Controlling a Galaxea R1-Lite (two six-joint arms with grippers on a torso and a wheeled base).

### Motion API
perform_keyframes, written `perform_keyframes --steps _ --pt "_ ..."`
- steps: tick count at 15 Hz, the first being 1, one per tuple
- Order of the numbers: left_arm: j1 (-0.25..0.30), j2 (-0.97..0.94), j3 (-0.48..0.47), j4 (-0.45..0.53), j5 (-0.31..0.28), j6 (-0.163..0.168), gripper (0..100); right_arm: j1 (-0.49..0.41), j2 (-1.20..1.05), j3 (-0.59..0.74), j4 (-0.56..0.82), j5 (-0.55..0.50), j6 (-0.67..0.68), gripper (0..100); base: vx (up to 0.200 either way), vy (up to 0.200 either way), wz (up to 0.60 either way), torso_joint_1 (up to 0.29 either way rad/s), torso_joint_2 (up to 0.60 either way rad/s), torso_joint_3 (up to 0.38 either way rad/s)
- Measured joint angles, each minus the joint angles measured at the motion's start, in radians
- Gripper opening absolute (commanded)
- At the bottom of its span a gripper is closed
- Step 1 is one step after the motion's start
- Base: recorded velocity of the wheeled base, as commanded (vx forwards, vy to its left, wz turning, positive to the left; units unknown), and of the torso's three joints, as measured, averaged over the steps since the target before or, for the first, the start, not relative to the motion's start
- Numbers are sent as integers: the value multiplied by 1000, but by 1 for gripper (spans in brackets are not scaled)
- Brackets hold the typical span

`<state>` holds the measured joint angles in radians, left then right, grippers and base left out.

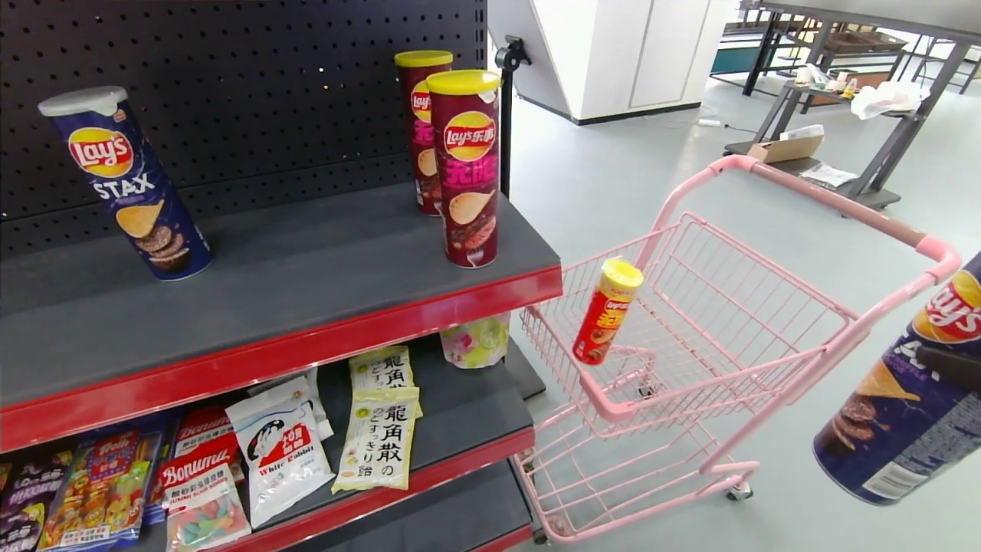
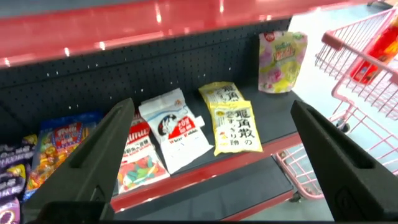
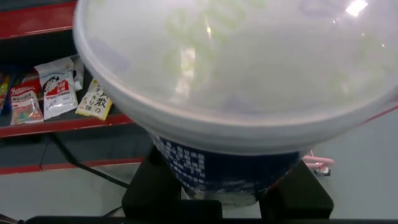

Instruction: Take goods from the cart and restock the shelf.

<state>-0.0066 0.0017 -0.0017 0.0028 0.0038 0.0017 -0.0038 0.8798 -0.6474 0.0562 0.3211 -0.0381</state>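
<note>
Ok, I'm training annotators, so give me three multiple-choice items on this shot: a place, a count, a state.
1. Where is the red cylindrical chip can with the yellow lid?
A) leaning in the pink wire cart
B) on the floor
C) on a table
2. How many maroon yellow-lidded chip cans stand on the grey top shelf?
A) one
B) two
C) four
3. The left pincer is:
A) shut on a bag
B) shut on a can
C) open, empty
Key: A, it leans on the cart's mesh; B, both stand at the shelf's right end; C, its fingers are spread, nothing between.
</note>
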Motion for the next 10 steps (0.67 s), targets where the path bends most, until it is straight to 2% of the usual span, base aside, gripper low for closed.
perform_keyframes --steps 4,10 --pt "1 0 0 0 0 0 100 34 17 -6 -5 77 -29 0 0 0 0 226 -574 -356" --pt "1 0 0 0 0 0 100 202 109 -45 -23 106 -65 0 0 0 0 150 -369 -222"
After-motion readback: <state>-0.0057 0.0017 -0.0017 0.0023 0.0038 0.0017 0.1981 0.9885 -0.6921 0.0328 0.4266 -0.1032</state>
